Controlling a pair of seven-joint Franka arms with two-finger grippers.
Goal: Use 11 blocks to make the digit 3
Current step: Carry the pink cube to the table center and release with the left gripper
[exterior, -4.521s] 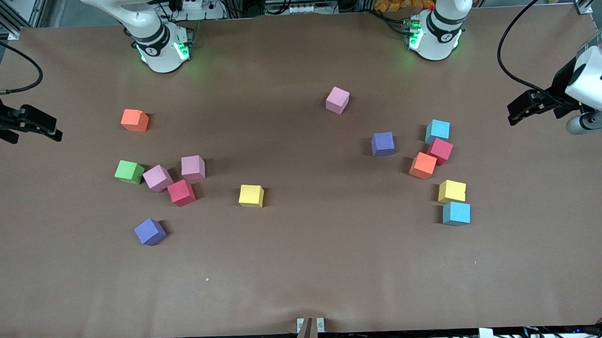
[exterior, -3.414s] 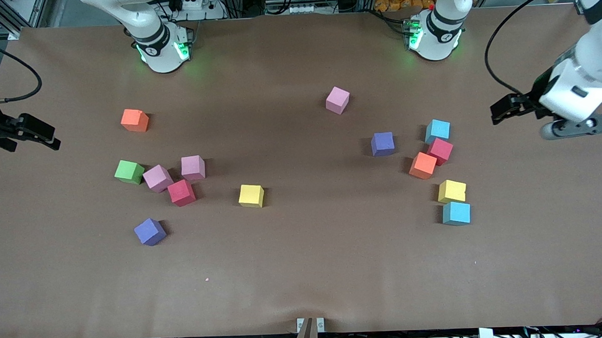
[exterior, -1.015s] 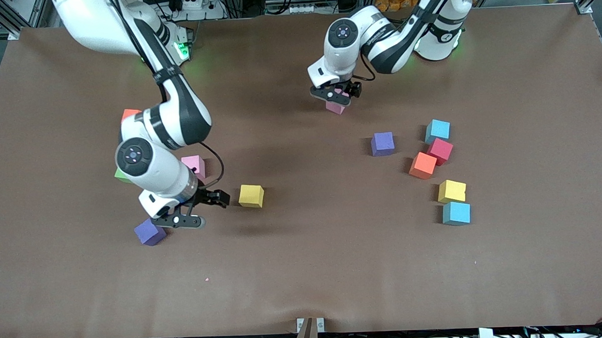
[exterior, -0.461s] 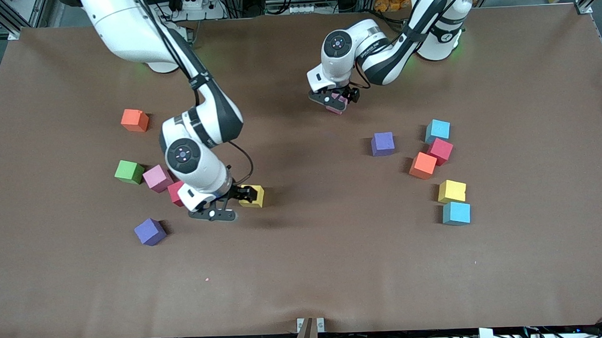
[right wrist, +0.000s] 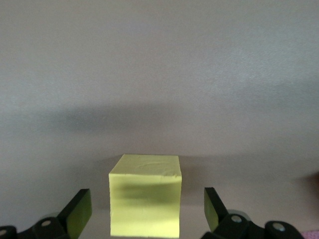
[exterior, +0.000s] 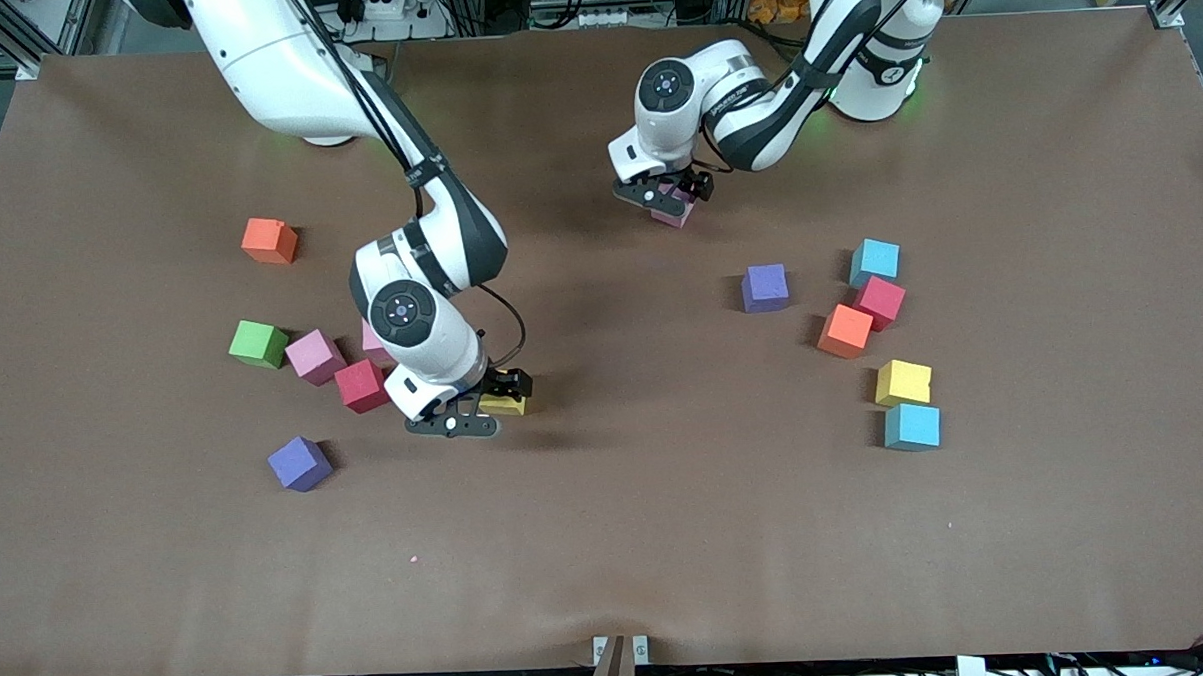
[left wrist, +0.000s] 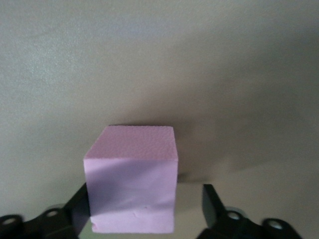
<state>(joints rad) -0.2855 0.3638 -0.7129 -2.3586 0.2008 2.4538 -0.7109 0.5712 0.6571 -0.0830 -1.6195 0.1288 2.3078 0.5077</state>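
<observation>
Right claw (exterior: pixel 498 394) wide around yellow block (right wrist: pixel 144 201); left claw (exterior: pixel 669 196) wide around pink block (left wrist: pixel 132 179), probably touching one finger. Centre both, then close squarely.

1. The left gripper (exterior: pixel 668 191) is sitting low over a lone block (exterior: pixel 673 215) near the bases, its fingers (left wrist: pixel 75 209) flanking it.
2. The right gripper (exterior: pixel 489 402) is straddling a mid-table block (exterior: pixel 510 406), its fingers (right wrist: pixel 79 211) standing clear of both sides.
3. Toward the right arm's end, a four-block cluster (exterior: pixel 314 356) is huddling. One stray block (exterior: pixel 300 463) is lying nearer the front camera, another stray (exterior: pixel 269 240) farther.
4. Toward the left arm's end, a three-block chain (exterior: pixel 879 301) is touching. A touching pair (exterior: pixel 903 381) is lying nearer the camera, and a single block (exterior: pixel 765 287) is sitting beside the chain.
</observation>
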